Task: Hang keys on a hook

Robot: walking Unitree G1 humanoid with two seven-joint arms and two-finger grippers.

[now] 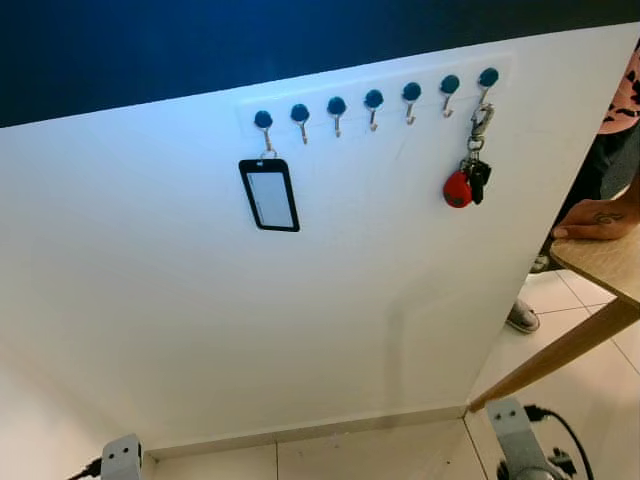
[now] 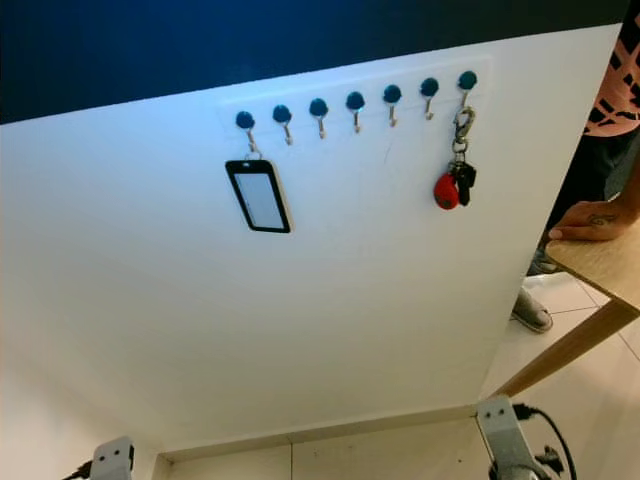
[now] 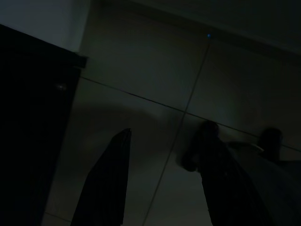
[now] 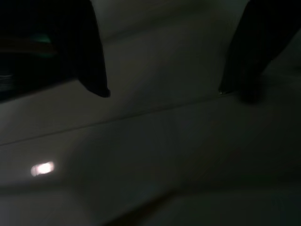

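1. Before me stands a white wall with a dark blue band along its top, and on it a row of hooks, seven blue-capped pegs with small metal hooks under them.
2. The keys hang from the hook at the far right of the row, by a metal clip. Below the clip sit a red fob and dark keys, resting against the wall.
3. From the hook at the far left of the row hangs a badge holder, black-framed with a pale window, tilted a little. The five hooks between the two are bare.
4. My left arm hangs low. In its wrist view my left gripper points down at the dim tiled floor, with its two black fingers spread apart and nothing between them.
5. My right arm also hangs low. My right gripper has its fingers set wide apart over the dark floor, gripping nothing. A small bright spot of light lies on the tiles.
6. To my right a person stands, with a hand resting on the edge of a wooden table. A shoe shows on the tiles beside the table's slanted leg.
7. The tops of my two silver arms show at the bottom of the head views, well below the hooks.
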